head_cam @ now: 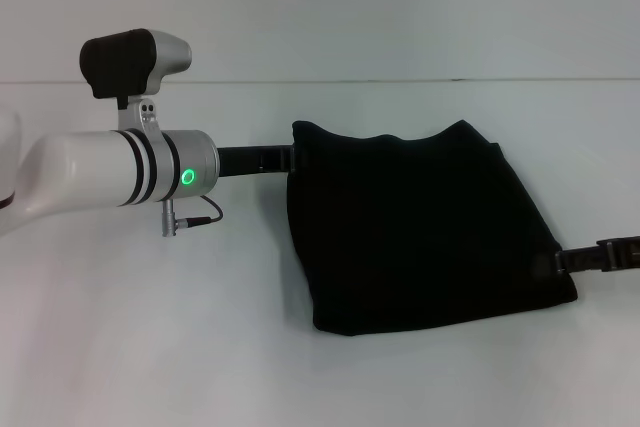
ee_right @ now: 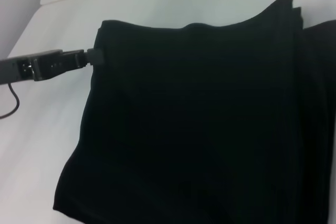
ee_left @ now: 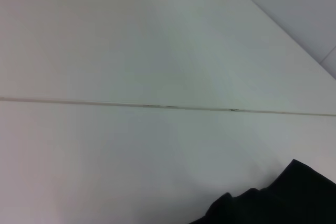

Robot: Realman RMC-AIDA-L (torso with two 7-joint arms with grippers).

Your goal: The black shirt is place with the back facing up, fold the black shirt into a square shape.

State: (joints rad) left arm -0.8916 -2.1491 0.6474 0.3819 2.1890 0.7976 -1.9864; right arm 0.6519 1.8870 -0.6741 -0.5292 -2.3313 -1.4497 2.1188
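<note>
On the plain white counter lay the big soft black cloth shirt, already folded into a thick, nearly square pile, right of the middle in the head view. It looked light and floppy, so it would sag and slide if lifted by one spot. The best places to hold it looked like the side edges, where the layers stack up.

The left gripper reached in flat and low from the left and touched the shirt's upper left edge. It was shut, pinching the cloth. The right gripper came in low from the right and met the shirt's right edge. It was open.
</note>
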